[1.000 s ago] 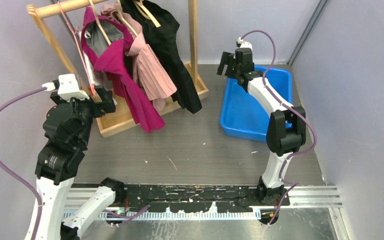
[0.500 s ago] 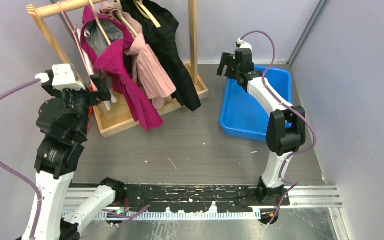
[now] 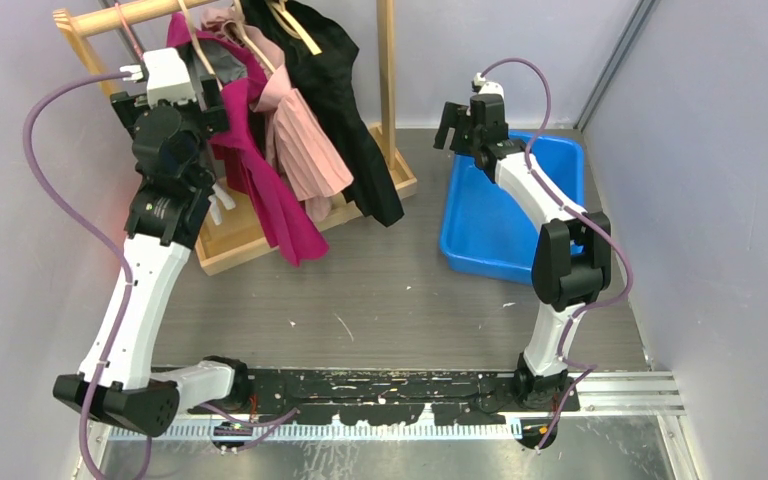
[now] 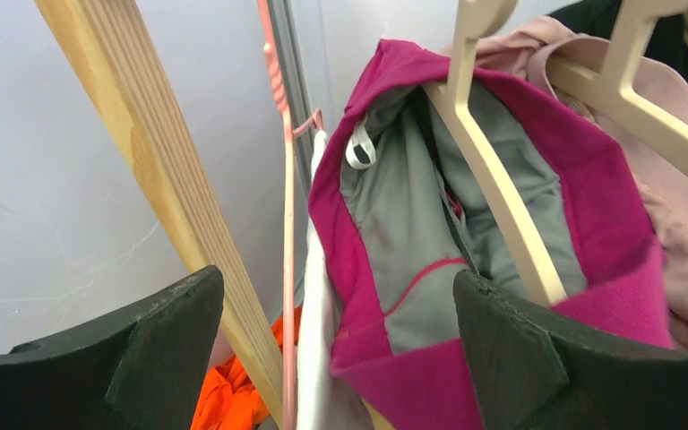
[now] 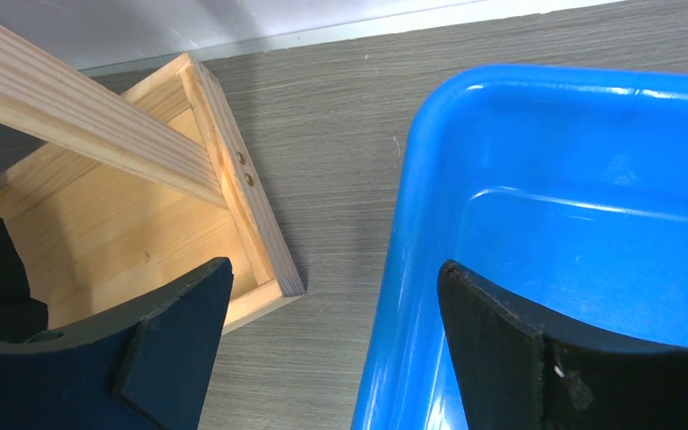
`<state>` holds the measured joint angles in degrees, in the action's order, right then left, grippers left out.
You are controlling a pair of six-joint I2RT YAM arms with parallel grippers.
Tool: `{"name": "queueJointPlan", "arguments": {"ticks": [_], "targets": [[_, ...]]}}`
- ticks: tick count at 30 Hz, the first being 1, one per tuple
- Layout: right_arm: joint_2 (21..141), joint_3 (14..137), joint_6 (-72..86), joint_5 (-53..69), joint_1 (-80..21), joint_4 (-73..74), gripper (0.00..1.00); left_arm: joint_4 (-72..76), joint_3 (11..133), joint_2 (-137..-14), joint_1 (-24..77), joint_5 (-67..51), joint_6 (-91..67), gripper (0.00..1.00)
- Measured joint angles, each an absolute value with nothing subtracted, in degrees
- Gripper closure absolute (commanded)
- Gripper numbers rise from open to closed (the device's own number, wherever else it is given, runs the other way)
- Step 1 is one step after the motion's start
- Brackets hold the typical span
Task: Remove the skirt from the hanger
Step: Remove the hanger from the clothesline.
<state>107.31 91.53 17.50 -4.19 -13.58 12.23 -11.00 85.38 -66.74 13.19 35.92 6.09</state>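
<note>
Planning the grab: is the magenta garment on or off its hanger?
On: the magenta garment drapes over the cream hanger.

Your left arm (image 3: 145,280) has unfolded and climbed. A second ago it was a little lower, with the left tool (image 3: 215,108) by the side of the wooden rack (image 3: 250,240). Now the arm stretches up and that tool sits near the rail (image 3: 130,14), at the top of the magenta garment (image 3: 260,190), facing its beige hanger (image 4: 502,197) and grey lining (image 4: 394,224).
</note>
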Motion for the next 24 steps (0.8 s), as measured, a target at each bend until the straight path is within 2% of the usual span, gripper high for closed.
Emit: {"name": "queueJointPlan", "arguments": {"ticks": [10,24], "targets": [[108.18,94.52,15.81,-3.99,-13.58,13.41,0.11,0.25,85.21,-69.76,10.17,40.01,7.42,0.03],[109.06,96.40,15.07,-4.43,-13.58,16.34,0.11,7.29,85.08,-78.48,2.92,35.51,6.42,0.02]]}}
